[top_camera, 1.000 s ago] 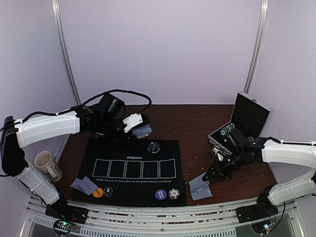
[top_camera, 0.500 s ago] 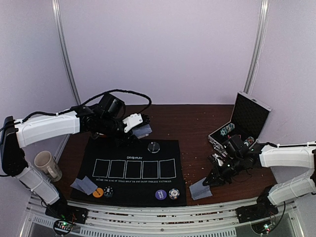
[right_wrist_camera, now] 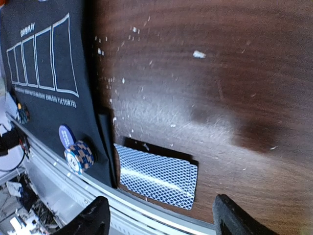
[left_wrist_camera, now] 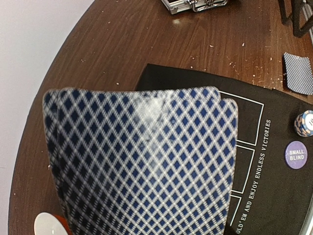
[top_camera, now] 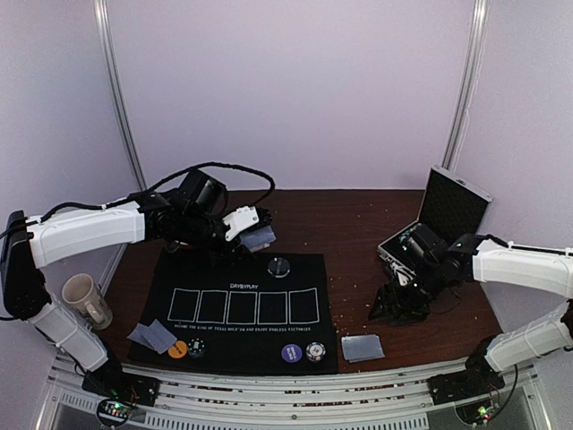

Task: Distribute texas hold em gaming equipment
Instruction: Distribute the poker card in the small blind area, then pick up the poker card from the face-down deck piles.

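Wooden table (top_camera: 345, 215), black mat (top_camera: 242, 269), lilac walls (top_camera: 295, 90); left gripper (top_camera: 245, 227) clamps cards (left_wrist_camera: 142, 161), right gripper (right_wrist_camera: 159, 215) stands parted.

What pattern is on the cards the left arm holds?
The cards show a blue-and-white diamond lattice, clearest in the left wrist view.

Blurred fanned cards (left_wrist_camera: 142, 161) — cut off below — hide much of the mat (left_wrist_camera: 274, 112).

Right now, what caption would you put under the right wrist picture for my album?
Open right gripper hovers above blue-backed cards lying flat beside the black mat.
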Controlling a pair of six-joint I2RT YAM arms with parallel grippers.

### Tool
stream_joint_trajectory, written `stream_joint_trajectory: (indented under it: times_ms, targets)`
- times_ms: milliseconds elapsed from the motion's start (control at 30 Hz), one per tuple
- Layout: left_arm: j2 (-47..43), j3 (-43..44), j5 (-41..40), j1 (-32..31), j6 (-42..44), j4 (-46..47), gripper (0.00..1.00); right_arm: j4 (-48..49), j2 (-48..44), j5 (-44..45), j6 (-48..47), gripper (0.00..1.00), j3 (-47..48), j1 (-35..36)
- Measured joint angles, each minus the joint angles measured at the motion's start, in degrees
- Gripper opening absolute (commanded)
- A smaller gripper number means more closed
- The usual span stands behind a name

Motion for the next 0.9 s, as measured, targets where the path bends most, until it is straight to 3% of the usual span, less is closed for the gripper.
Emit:
stream_joint_trajectory:
  times_ms: [100,200,300,400,533,600,900]
  targets:
    - [0.0,0.0,0.3,0.0,0.0,0.0,0.47,-3.8,0.3,5.4,-1.8,0.77,6.4,0.3]
    - [0.0,0.0,1.0,0.0,0.0,-0.1,0.47,-1.4,0.3,6.1,-3.6,0.79,11.8,1.6]
    - [0.0,0.0,1.7,0.0,0.0,-0.1,0.47,9.4,0.4,2.6,-3.1,0.78,13.5,2.4]
    - [0.0,0.0,2.4,0.0,-0.3,-0.2,0.47,25.0,3.5,-2.5,-0.4,0.71,13.9,2.8]
    - [0.0,0.1,3.0,0.0,-0.9,-0.7,0.47,40.4,13.5,-6.3,2.6,0.62,18.8,3.6]
    - [0.0,0.2,3.1,0.0,-1.2,-1.1,0.47,45.4,18.8,-8.0,3.4,0.63,22.9,4.3]
    - [0.1,0.2,3.6,0.7,-2.2,-2.8,0.47,48.1,29.4,-9.5,0.2,0.68,35.3,8.0]
